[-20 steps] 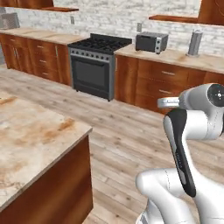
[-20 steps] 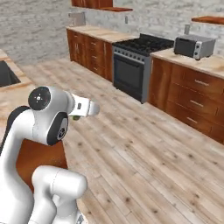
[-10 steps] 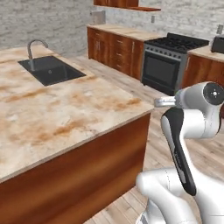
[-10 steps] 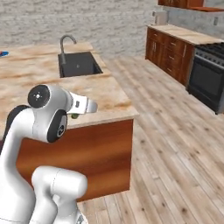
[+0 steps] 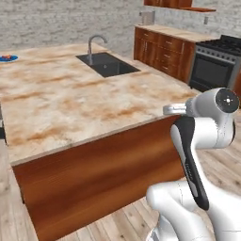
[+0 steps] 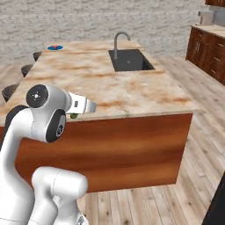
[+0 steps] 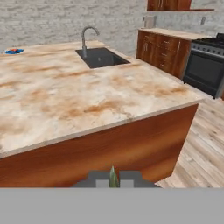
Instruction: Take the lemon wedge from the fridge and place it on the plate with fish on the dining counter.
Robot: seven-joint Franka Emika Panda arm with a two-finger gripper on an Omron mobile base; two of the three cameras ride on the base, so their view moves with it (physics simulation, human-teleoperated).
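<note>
A: What is the gripper (image 7: 113, 180) doing?

B: Its two fingers are pinched together on the lemon wedge (image 7: 113, 176), a thin olive sliver standing up between the tips in the hand view. In the right base view a bit of green (image 6: 74, 116) shows just under the white hand, in front of the dining counter (image 6: 105, 83).

A: Where is the hand relative to that counter?

B: It is off the counter's near edge, on the side with the red-brown wood wall, level with the stone top and facing across it.

A: And the plate with fish (image 7: 14, 51)?

B: At the far end of the counter from the hand, near the far left corner in the hand view. It is a small blue disc with a red spot on it; the right base view shows it too (image 6: 55, 47), well to the left of the sink (image 6: 130, 60). The left base view shows it at the counter's far left edge (image 5: 8, 58).

A: What else is on the counter?

B: A dark sink set into the far half, with a curved grey faucet (image 7: 87, 37) at its left side. Right of the counter, across the wood floor, a stove (image 7: 204, 65) stands among wood cabinets.

A: What has changed from a second ago?

B: The whole picture has swung. A second ago both base views faced the stove and wall cabinets, with only a corner of the counter visible. Half a second ago the sink had come into sight. Now the counter spans the views and the plate is visible. That is the base turning, not the things moving.
</note>
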